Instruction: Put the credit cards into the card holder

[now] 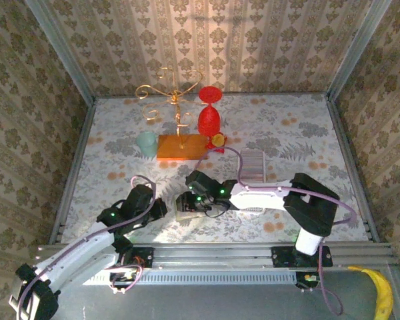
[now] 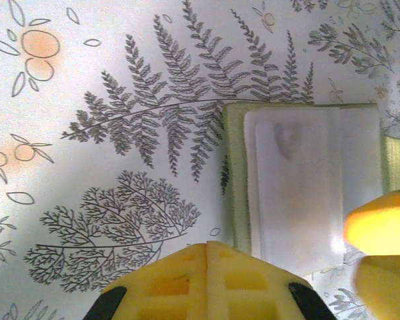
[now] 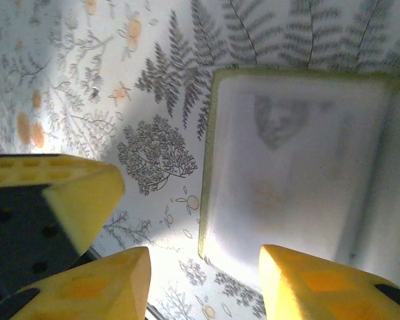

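The yellow-padded left gripper [image 2: 207,257] is sitting closed and empty near the worktop's near edge, left of centre. Just beside it, the right gripper [image 3: 203,260] is hovering with its jaws standing apart and gripping nothing. A corner of the flat, pale-green card holder [image 2: 237,180] with whitish translucent pockets is showing between them. The holder is lying on the fern-patterned worktop [image 2: 120,133]. Further back, right of centre, a whitish, pink-banded stack, apparently the thin plastic credit cards [image 1: 252,164], is lying apart from the holder. Toward the far edge, an orange rectangular block [image 1: 180,147] and a red goblet-shaped ornament [image 1: 209,115] are standing.
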### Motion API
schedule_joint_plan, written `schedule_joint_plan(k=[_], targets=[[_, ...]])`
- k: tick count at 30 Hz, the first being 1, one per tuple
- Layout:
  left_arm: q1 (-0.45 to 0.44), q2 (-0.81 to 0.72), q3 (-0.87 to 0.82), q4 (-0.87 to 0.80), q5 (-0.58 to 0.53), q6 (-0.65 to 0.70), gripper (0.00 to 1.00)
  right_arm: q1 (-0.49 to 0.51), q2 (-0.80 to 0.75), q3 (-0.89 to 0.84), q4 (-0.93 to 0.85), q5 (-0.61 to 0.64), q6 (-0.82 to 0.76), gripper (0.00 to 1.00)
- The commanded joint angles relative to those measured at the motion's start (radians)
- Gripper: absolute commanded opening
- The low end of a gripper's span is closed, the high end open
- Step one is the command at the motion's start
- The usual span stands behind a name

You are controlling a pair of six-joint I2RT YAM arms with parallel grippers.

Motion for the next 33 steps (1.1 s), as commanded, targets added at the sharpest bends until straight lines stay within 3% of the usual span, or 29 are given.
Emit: schedule_joint_plan(k=[1, 6, 11, 15, 20, 24, 33], targets=[[0.005, 0.022, 0.048, 0.030, 0.046, -0.005, 0.00, -0.054, -0.159, 0.007, -0.140, 0.021, -0.230, 0.47], [0.003, 0.102, 0.070, 0.142, 0.110, 0.009, 0.01, -0.103, -0.390, 0.016, -0.344, 0.041, -0.748, 0.52], [-0.008, 0.172, 0.091, 0.211, 0.129, 0.024, 0.08, -0.110, -0.619, -0.083, -0.606, 0.081, -1.456, 0.58], [-0.027, 0.201, 0.091, 0.239, 0.127, 0.033, 0.12, -0.182, -0.702, -0.191, -0.689, 0.267, -1.757, 0.68], [-0.041, 0.211, 0.071, 0.256, 0.129, 0.019, 0.18, -0.316, -0.725, -0.304, -0.514, 0.385, -1.889, 0.78], [-0.050, 0.207, 0.047, 0.277, 0.132, 0.004, 0.22, -0.324, -0.670, -0.333, -0.425, 0.464, -1.942, 0.83], [-0.054, 0.203, 0.036, 0.278, 0.135, 0.010, 0.24, -0.320, -0.516, -0.292, -0.396, 0.487, -1.910, 0.84]])
